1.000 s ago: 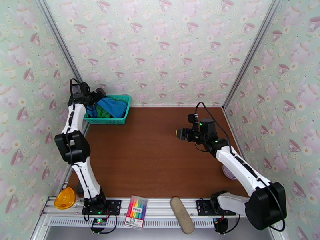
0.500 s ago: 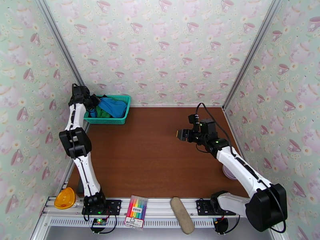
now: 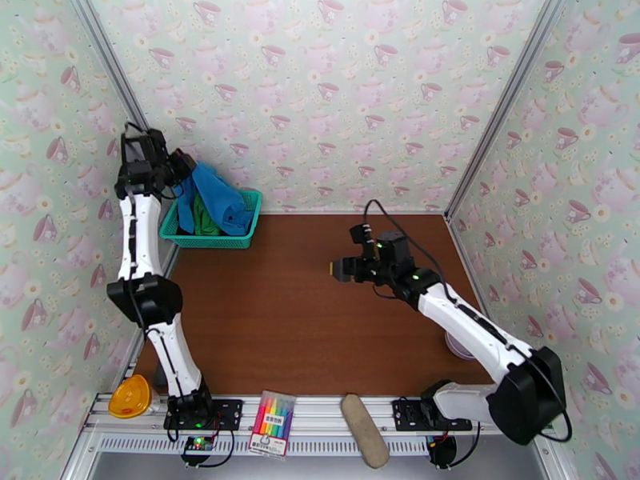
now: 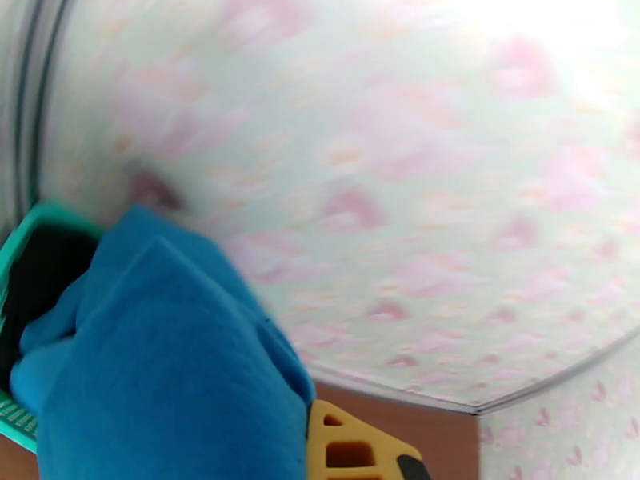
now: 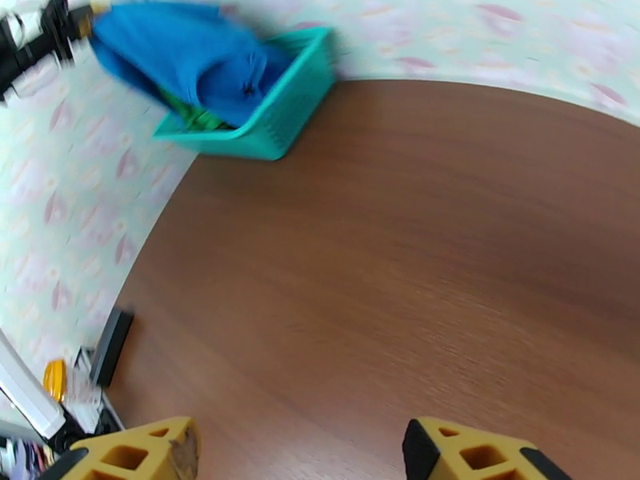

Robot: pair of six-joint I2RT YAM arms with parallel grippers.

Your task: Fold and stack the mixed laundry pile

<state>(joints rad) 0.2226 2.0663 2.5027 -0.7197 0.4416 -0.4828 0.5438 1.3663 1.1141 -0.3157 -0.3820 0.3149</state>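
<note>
On the rail at the near edge, at 6 o'clock in the top view, lie a pack of markers [image 3: 272,424] and a beige oblong block [image 3: 365,430], neither part of the job. Beyond them the brown table [image 3: 304,338] carries no folded cloth and no stack, so none of the folding is done.

The right gripper [image 3: 339,270] hangs above the table just toward 1 o'clock of its middle. In its wrist view the two yellow fingers stand wide apart with nothing between them.

Farther back, in the table's 11 o'clock corner, sits the teal basket [image 3: 228,242] with the laundry pile. The green garment [image 3: 206,226] lies inside it, and a dark mass in the basket beside the blue, most likely the black garment [image 4: 40,270], shows in the left wrist view.

Farthest and highest, the left gripper [image 3: 178,163] is clamped on the blue garment [image 3: 216,198], which hangs from it, its lower end draping into the basket over the green.

By my reading the task is at its very start: the first piece is partly lifted out. Laying it flat, folding it, and doing the same for the other two before stacking all remain.
</note>
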